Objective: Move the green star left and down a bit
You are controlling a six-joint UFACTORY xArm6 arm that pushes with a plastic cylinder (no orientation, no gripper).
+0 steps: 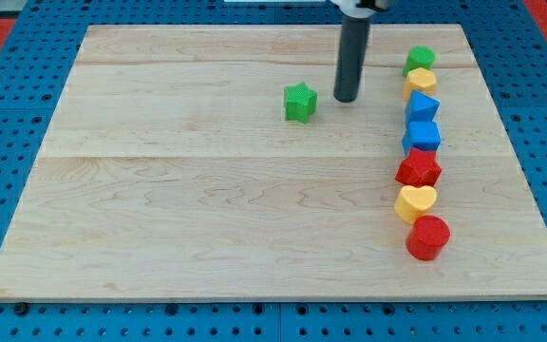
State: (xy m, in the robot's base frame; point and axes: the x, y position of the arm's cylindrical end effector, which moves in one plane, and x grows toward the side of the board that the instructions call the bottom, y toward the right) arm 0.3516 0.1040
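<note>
The green star lies on the wooden board, above the middle and a little to the view's right. My tip rests on the board just to the star's right, with a small gap between them, at about the same height in the view. The dark rod rises straight up from the tip and leaves the view at the top.
A column of blocks runs down the view's right side: a green block, a yellow block, a blue block, a blue cube, a red star, a yellow heart, a red cylinder.
</note>
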